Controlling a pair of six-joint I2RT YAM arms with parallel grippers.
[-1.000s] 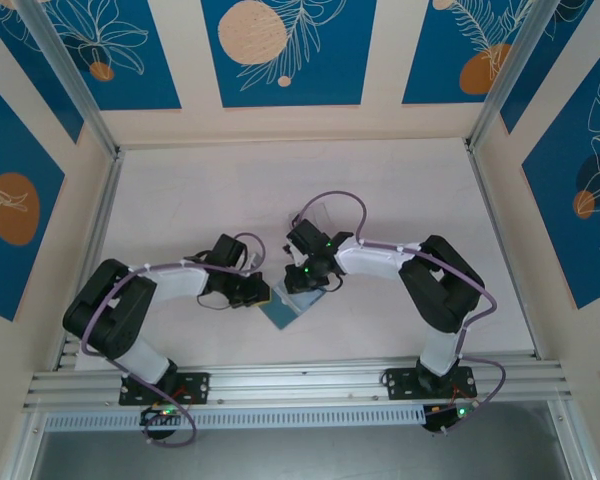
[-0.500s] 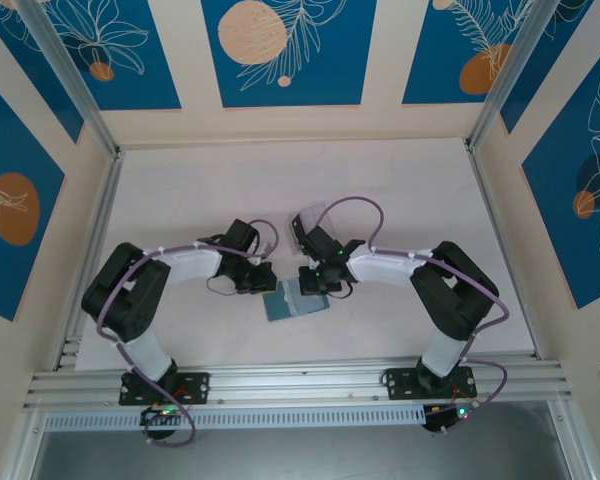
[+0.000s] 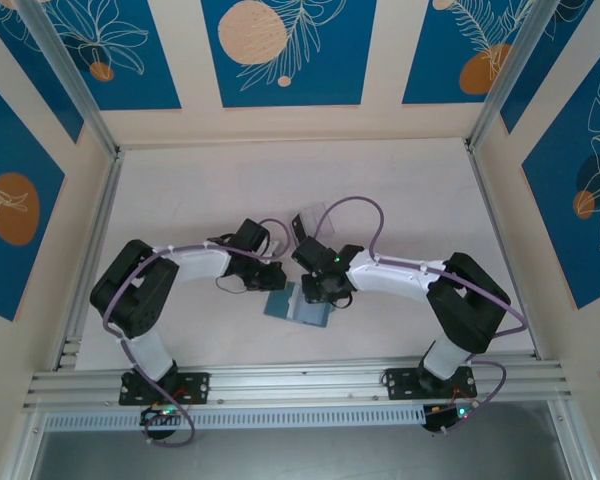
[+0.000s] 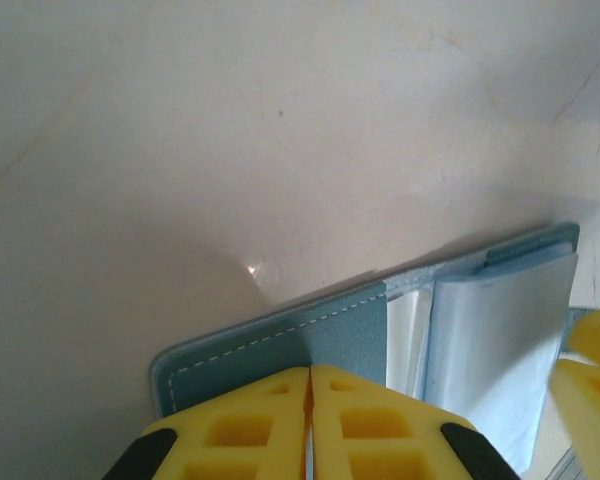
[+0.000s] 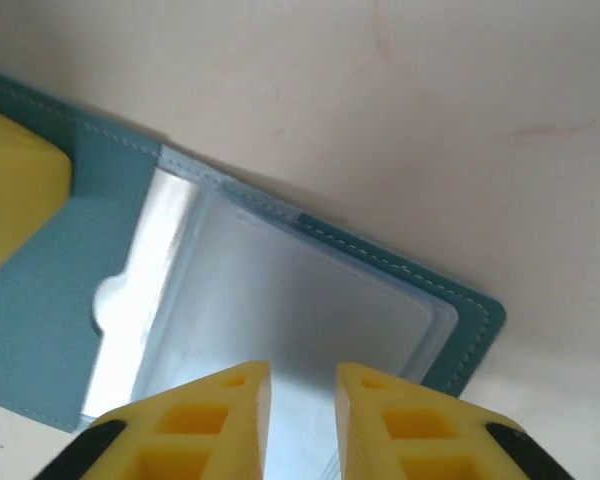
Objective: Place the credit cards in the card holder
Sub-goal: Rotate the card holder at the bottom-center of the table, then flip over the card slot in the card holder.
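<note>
The wallet [image 3: 298, 306] lies open between my 2 grippers. My left gripper [image 4: 309, 372], jaws pressed together, is at its flap. My right gripper [image 5: 302, 370] is slightly spread over the clear sleeve [image 5: 280, 290]. I should keep that flap flat so the pockets stay reachable.

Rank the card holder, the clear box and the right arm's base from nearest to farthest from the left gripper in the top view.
From the left gripper:
1. card holder, at its fingertips.
2. clear box, behind and right.
3. right arm's base, far right, near edge.
</note>
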